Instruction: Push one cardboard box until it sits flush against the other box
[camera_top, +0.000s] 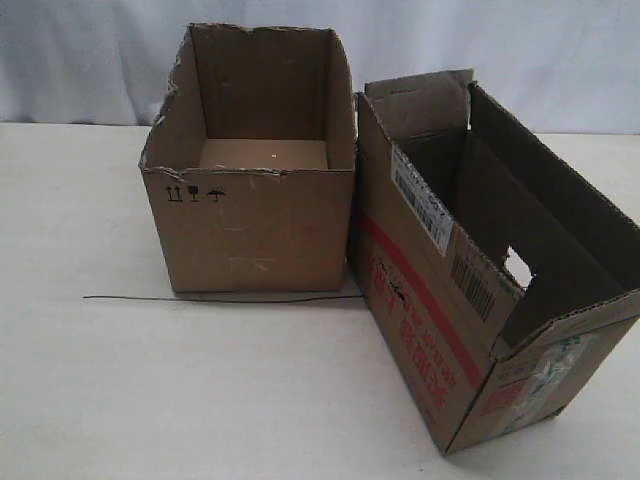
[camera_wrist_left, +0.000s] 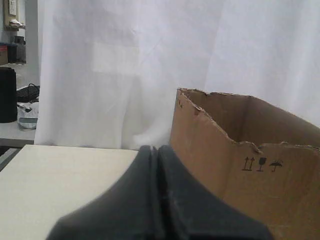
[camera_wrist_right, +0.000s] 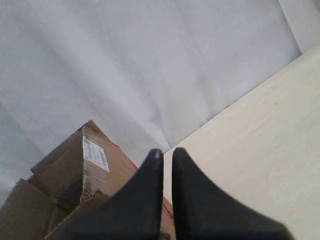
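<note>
The narrow red-striped carton (camera_top: 430, 330) lies open-topped at the right of the exterior view. It is angled, so its far corner meets the wider plain carton (camera_top: 250, 230) while its near end swings away and leaves a wedge-shaped gap. Neither gripper shows in the exterior view. In the left wrist view my left gripper (camera_wrist_left: 158, 148) is shut and empty, just beside the wide carton's (camera_wrist_left: 225, 170) wall with the black symbols. My right gripper (camera_wrist_right: 167, 152) is shut with only a slit between its fingers. It hovers above and beside the labelled end of the narrow carton (camera_wrist_right: 90, 170).
A thin dark wire (camera_top: 220, 298) lies on the pale table (camera_top: 120, 380) along the wide carton's front. A white curtain (camera_top: 80, 60) hangs behind the table. The left wrist view shows a side counter with dark gear (camera_wrist_left: 15, 100) beyond the table's edge.
</note>
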